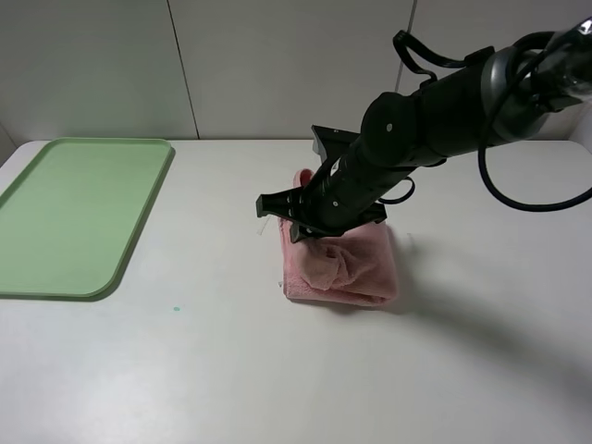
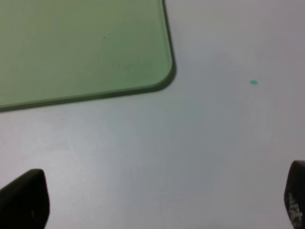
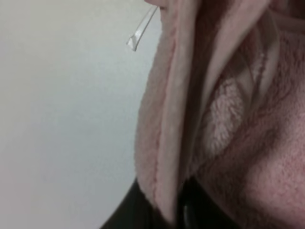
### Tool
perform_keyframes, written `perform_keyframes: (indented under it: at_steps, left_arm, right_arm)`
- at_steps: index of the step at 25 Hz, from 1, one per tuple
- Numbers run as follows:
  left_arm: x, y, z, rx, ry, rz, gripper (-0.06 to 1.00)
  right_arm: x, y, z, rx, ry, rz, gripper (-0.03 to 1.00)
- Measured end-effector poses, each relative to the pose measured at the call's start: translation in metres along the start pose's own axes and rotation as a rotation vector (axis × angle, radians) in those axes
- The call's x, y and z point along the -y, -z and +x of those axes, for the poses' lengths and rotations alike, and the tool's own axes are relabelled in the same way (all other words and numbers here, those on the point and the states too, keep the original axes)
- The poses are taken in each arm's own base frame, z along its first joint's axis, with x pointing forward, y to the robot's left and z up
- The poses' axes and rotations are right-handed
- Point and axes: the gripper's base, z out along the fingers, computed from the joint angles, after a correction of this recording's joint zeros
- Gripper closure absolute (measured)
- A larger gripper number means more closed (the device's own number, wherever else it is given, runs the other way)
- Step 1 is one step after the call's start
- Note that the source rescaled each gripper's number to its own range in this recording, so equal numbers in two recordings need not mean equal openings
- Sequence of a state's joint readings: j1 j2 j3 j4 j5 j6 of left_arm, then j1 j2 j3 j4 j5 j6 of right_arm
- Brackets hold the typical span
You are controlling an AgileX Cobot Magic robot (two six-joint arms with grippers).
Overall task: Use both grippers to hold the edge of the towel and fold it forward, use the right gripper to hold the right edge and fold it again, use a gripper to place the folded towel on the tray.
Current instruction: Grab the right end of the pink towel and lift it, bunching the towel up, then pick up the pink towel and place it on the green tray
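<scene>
The right gripper (image 1: 289,222) sits at the left side of the folded pink towel (image 1: 361,264), with the hem (image 3: 167,143) clamped between its jaws, and the light-green tray (image 1: 74,213) well apart further left.

Right arm (image 1: 444,106): black and cabled. It comes in from the far right corner of the table (image 1: 231,370) and slopes down and left toward the middle. The wrist is pitched steeply down.

Right gripper (image 1: 303,231): low, with its tips at the far-left part of the towel (image 1: 356,264). In the wrist view, two black fingers (image 3: 128,214) stand close together with the pink hem (image 3: 167,157) pinched between them, touching both.

Left gripper (image 2: 159,200): seen only in its own wrist view. It hangs above the table top, fingertips (image 2: 24,200) spread wide, holding nothing.
</scene>
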State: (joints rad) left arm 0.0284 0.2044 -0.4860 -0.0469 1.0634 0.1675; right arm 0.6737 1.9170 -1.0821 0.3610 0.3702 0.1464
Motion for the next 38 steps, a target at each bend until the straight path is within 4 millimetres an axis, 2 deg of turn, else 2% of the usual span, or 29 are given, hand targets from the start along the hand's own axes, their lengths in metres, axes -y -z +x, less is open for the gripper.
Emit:
perform_keyframes:
  at_steps: [2,3,4,7,22,38]
  left_arm:
    - [0.000,0.000,0.000,0.000,0.000,0.000,-0.04]
    - [0.000,0.000,0.000,0.000,0.000,0.000,-0.04]
    - [0.000,0.000,0.000,0.000,0.000,0.000,-0.04]
    - [0.000,0.000,0.000,0.000,0.000,0.000,-0.04]
    - [0.000,0.000,0.000,0.000,0.000,0.000,-0.04]
    - [0.000,0.000,0.000,0.000,0.000,0.000,-0.04]
  right_arm:
    - [0.000,0.000,0.000,0.000,-0.001,-0.001,0.33]
    - [0.000,0.000,0.000,-0.002,-0.004,-0.002,0.18]
    - [0.000,0.000,0.000,-0.003,-0.009,-0.004,0.09]
    - [-0.001,0.000,0.000,-0.004,-0.015,-0.006,0.00]
    - [-0.003,0.005,-0.001,0.007,-0.034,-0.020,-0.03]
    - [-0.016,0.062,-0.015,0.148,0.054,-0.066,-0.03]
